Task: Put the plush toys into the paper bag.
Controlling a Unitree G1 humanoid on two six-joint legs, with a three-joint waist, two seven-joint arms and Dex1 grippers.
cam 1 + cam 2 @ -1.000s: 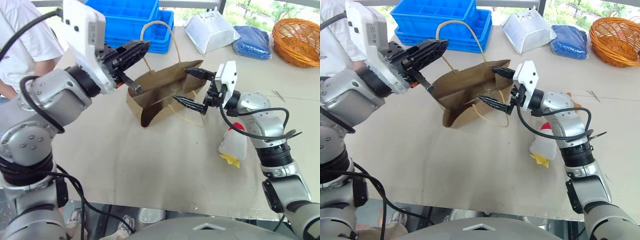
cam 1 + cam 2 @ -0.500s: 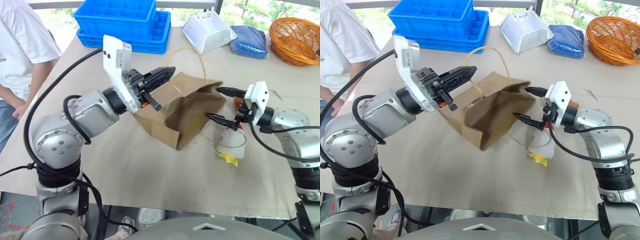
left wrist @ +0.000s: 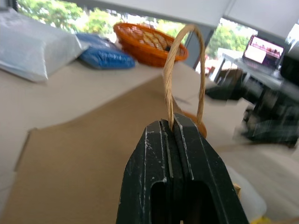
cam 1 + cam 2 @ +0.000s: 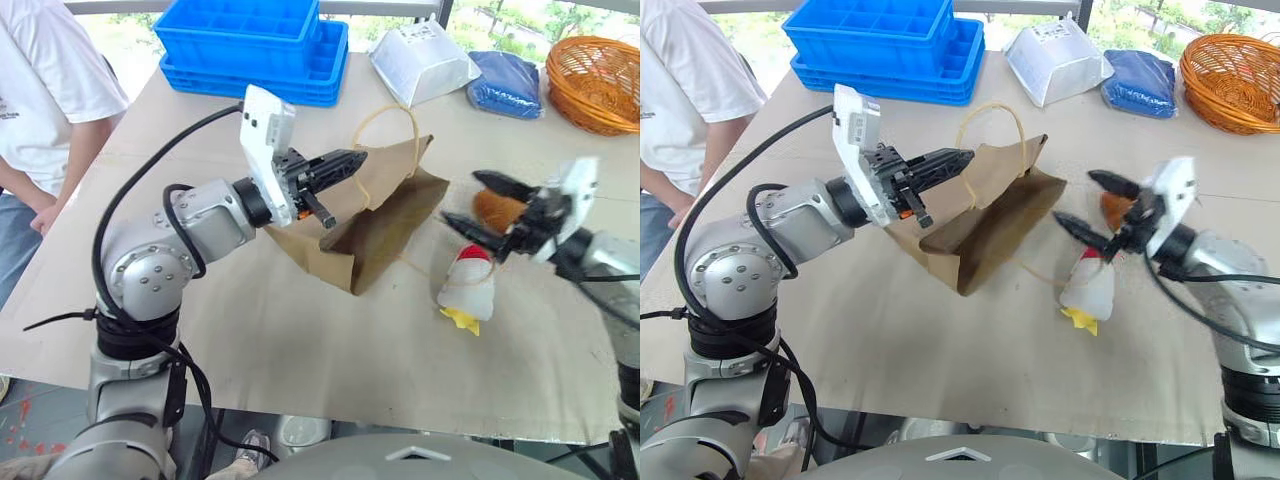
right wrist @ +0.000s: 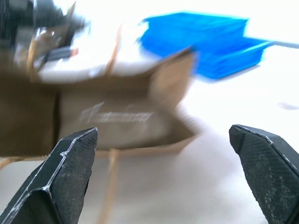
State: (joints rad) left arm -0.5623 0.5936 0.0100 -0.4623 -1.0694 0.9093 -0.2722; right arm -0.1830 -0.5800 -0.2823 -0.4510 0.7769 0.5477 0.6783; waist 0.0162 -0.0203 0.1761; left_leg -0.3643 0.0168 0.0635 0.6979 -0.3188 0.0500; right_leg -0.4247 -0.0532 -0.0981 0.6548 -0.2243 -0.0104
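The brown paper bag (image 4: 372, 232) lies tipped on the table, its mouth toward me and to the right. My left gripper (image 4: 358, 158) is shut on one of its cord handles (image 3: 187, 56), holding the bag's upper edge up. My right gripper (image 4: 464, 200) stands open just right of the bag, with nothing between its fingers (image 5: 70, 177). The brown furry toy (image 4: 497, 210) sits right behind that gripper. Below it the white chicken toy (image 4: 468, 290) stands on the table, red comb up and yellow feet toward me.
Stacked blue crates (image 4: 255, 45), a white plastic bag (image 4: 425, 60), a blue bag (image 4: 508, 82) and a wicker basket (image 4: 600, 80) line the far side. A person in a white shirt (image 4: 50, 100) stands at the left. The table's front edge (image 4: 300, 395) is close.
My left gripper sank and shifted right with the handle, pulling the bag along. My right gripper drew out of the bag's mouth to the right, over to the toys.
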